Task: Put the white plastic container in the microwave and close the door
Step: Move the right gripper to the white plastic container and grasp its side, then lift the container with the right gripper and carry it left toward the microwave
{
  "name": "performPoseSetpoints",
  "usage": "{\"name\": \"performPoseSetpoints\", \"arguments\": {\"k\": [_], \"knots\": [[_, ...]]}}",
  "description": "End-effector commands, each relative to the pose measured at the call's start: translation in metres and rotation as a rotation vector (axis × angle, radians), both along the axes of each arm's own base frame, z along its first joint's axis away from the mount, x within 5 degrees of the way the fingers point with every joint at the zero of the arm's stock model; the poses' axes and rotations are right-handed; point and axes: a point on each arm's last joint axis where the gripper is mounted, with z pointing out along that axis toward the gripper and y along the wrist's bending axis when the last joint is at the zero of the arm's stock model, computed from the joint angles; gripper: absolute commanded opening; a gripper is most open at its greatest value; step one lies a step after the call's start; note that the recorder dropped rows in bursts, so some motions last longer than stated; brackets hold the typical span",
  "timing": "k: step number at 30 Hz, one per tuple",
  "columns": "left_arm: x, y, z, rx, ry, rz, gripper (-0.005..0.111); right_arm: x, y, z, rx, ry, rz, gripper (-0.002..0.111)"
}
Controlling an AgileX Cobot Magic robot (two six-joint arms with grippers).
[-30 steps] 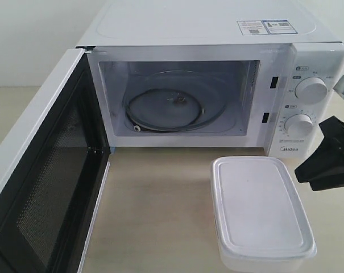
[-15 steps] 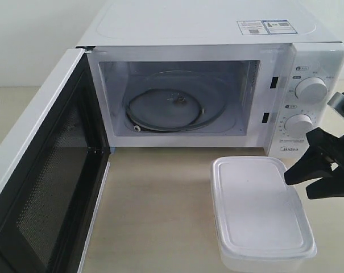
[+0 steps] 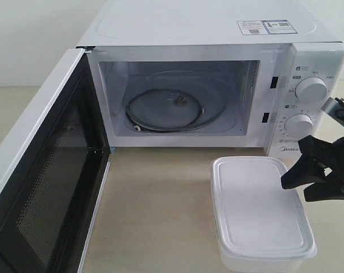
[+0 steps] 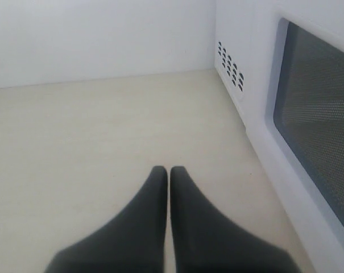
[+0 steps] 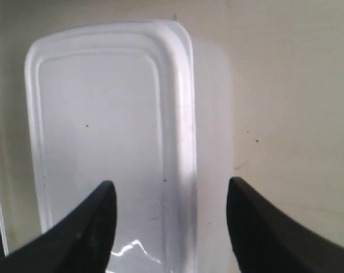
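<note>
The white plastic container (image 3: 260,207) sits lidded on the table in front of the microwave's (image 3: 217,25) dial panel. The door (image 3: 44,187) is swung wide open to the left, showing its black mesh inner face, and the glass turntable (image 3: 177,102) lies bare inside. My right gripper (image 3: 293,191) is open over the container's right long edge. In the right wrist view it (image 5: 170,183) straddles that rim, one finger above the lid (image 5: 98,114) and one outside it. My left gripper (image 4: 168,169) is shut and empty, beside the door's outer window (image 4: 319,142); the exterior view does not show it.
The two dials (image 3: 311,90) stand just behind the right arm. The light wooden tabletop (image 3: 160,205) lies between the door and the container. In the left wrist view, vent holes (image 4: 231,62) mark the microwave's side, with a white wall (image 4: 103,40) behind.
My right gripper has come in from the right edge, leftward and lower, until its open fingers reach the container's right rim. Container, door and left gripper have not moved.
</note>
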Motion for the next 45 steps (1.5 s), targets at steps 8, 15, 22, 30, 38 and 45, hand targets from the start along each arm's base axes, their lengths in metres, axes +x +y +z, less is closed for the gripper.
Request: {"name": "performPoseSetpoints", "arguments": {"k": [8, 15, 22, 30, 38, 45], "knots": [[0.000, 0.000, -0.001, -0.020, -0.002, 0.006, 0.004, 0.004, 0.003, -0.026, 0.068, 0.037, 0.011, 0.055], [0.000, 0.000, -0.001, -0.020, -0.002, 0.006, 0.004, 0.003, 0.005, -0.033, 0.096, 0.072, 0.026, 0.049], [0.000, 0.000, -0.001, -0.020, -0.002, 0.006, 0.004, 0.003, 0.005, -0.036, 0.099, 0.074, 0.045, 0.012], [0.000, 0.000, -0.001, -0.020, -0.002, 0.006, 0.004, 0.004, 0.008, -0.033, 0.138, 0.048, 0.051, 0.000], [0.000, 0.000, -0.001, -0.020, -0.002, 0.006, 0.004, 0.004, 0.016, -0.026, 0.254, -0.018, 0.072, 0.000], [0.000, 0.000, -0.001, -0.020, -0.002, 0.006, 0.004, -0.001, 0.020, -0.012, 0.273, -0.115, 0.041, 0.000]]}}
